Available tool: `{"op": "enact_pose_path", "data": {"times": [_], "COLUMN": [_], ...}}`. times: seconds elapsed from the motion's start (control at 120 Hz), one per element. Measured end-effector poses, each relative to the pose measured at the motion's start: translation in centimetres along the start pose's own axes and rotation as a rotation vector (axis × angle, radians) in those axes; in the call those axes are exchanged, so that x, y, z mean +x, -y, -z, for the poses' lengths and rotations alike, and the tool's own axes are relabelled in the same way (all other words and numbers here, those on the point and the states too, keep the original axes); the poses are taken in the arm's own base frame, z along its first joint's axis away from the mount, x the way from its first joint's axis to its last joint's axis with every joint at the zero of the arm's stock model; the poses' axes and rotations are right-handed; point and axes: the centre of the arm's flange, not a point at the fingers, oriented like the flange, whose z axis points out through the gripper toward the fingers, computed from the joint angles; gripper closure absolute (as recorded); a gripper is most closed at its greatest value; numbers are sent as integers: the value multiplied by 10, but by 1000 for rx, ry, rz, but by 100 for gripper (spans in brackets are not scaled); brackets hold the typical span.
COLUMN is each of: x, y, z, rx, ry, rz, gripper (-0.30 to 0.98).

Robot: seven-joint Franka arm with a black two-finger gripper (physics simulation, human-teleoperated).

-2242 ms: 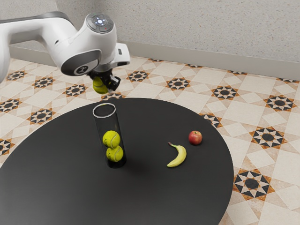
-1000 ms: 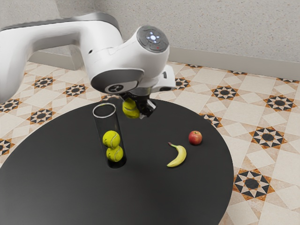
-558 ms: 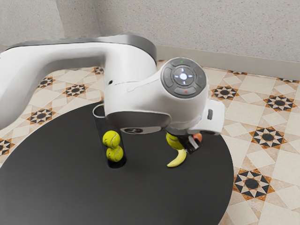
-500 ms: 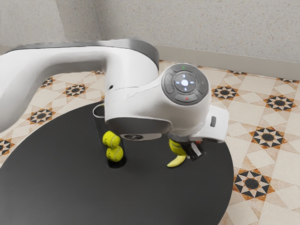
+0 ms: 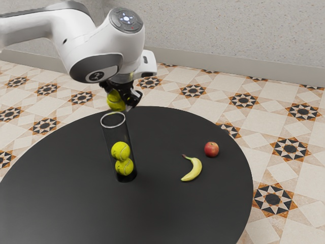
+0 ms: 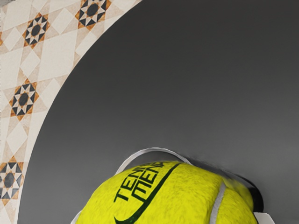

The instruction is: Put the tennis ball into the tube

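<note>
Holding ball (image 5: 115,101) above tube rim (image 5: 112,127)

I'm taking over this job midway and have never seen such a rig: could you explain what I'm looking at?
The machine is one white robot arm with black jaws at its end. The exterior view is taken from beside the arm; the wrist view comes from a camera on its hand, looking down.

On the round black table stands a clear tube with an upper ball and a lower ball inside. Toward the exterior view's right lie a banana and an apple.

The jaws are closed on a third ball, up in the air near the tube's open top. In the wrist view, that is the big yellow shape.
</note>
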Motion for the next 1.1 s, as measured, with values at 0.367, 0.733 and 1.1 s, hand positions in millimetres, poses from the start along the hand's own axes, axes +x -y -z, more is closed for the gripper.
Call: {"op": "enact_pose_path", "data": {"times": [0.367, 0.733, 1.1], "x": [23, 28, 27], "y": [6, 30, 55], "z": [-29, -66, -75], "rx": [18, -31, -102], "ry": [19, 85, 124], "rz": [4, 45, 61], "gripper": [58, 29, 5]}}
